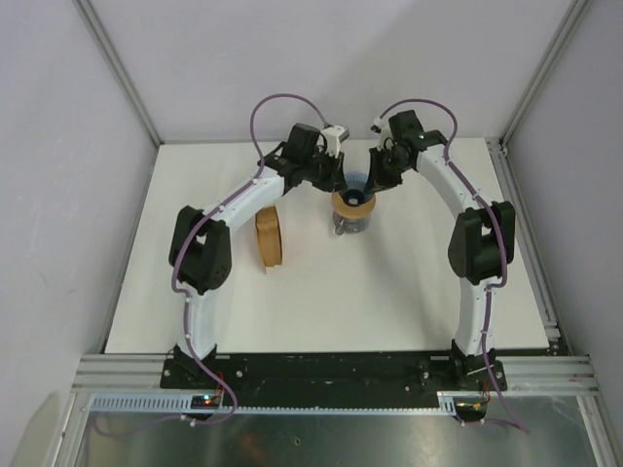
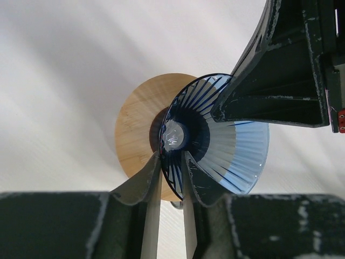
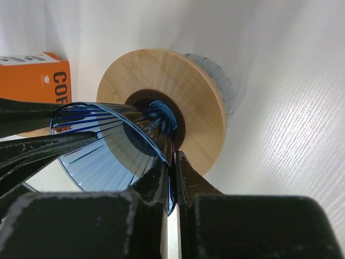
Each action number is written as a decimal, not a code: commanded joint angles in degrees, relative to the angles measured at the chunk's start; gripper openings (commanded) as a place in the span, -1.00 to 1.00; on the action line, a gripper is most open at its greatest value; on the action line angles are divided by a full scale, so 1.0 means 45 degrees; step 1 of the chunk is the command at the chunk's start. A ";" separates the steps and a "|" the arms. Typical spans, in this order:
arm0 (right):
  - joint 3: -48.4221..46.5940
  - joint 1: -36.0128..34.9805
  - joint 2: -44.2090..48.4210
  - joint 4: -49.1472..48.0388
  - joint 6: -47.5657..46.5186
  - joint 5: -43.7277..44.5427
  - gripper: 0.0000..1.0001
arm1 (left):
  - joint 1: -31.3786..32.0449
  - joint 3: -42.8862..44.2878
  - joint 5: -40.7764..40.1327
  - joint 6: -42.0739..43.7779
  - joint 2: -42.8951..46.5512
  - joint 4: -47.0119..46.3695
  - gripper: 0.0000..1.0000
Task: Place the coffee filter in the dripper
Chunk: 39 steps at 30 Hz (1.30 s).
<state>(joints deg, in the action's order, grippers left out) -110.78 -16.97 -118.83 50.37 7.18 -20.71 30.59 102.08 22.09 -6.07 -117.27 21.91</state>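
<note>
In the hole of the wooden ring (image 2: 137, 129) sits the thin end of the dripper (image 2: 237, 151), a blue see-through cone with lines down its sides, and its wide mouth opens away from the ring. The right gripper (image 3: 173, 172) pinches the cone's rim, its two fingers pressed together on the thin wall just above the ring. The left gripper (image 2: 171, 159) is at another spot on the rim, with one finger inside the cone and one outside, both very close to the wall, but I cannot tell if they squeeze it. Under the ring peeks the grey glass jug (image 3: 218, 78). Near the ring, on the left arm's side, an orange box (image 3: 32, 81) shows. Left of the ring and a bit closer to the arms' bases, the brown filter stack (image 1: 270, 238) stands on its edge on the white table (image 1: 389, 292)
</note>
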 commanded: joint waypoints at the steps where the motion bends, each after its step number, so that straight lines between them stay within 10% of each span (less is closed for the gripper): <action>1: 0.0443 0.0087 -0.0966 0.1659 -0.0558 0.0688 -1.00 | -0.0029 0.0631 -0.0553 0.0171 -0.0787 0.0827 -0.98; 39: -0.0205 -0.0682 0.0016 0.2238 -0.0620 0.0773 -1.00 | -0.0411 0.0513 0.1078 0.0239 0.0137 0.2418 -1.00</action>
<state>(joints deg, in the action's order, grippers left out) -111.39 -19.03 -118.61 51.59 7.75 -19.53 28.95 104.73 25.52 -6.66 -118.06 28.25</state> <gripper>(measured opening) 0.049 0.187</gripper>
